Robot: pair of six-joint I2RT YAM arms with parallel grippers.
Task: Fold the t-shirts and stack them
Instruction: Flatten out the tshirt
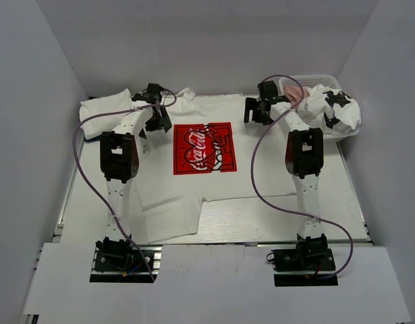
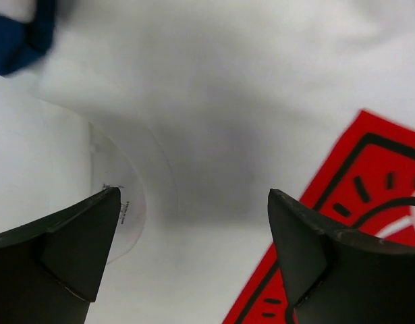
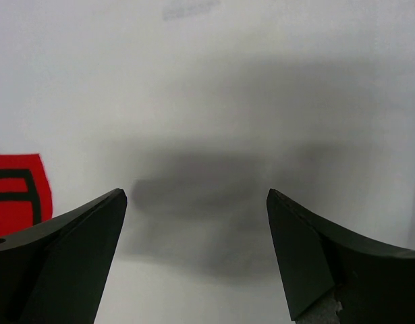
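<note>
Top external view: the white tee with a red chest print point(image 1: 214, 185) lies spread flat on the slatted table point(image 1: 281, 219), its left side partly hidden under the left arm. The left gripper point(image 1: 158, 121) and right gripper point(image 1: 253, 111) gape wide, holding nothing, just above its collar end and hem end. The black-patched white tee point(image 1: 337, 111) hides most of the basket point(image 1: 323, 77) at far right. Grey walls close in on three sides.

Free room is offered above the flat white t-shirt with the red print point(image 1: 194, 196) and the bare table point(image 1: 274, 216) at the near right. Nothing is caught between the wide-spread jaws of the left gripper point(image 2: 194, 202) or the right gripper point(image 3: 197, 199). The far-left corner is blocked by a folded white t-shirt point(image 1: 106, 108), and the far-right by a white basket point(image 1: 322, 77) heaped with a black-patched white t-shirt point(image 1: 335, 111).
</note>
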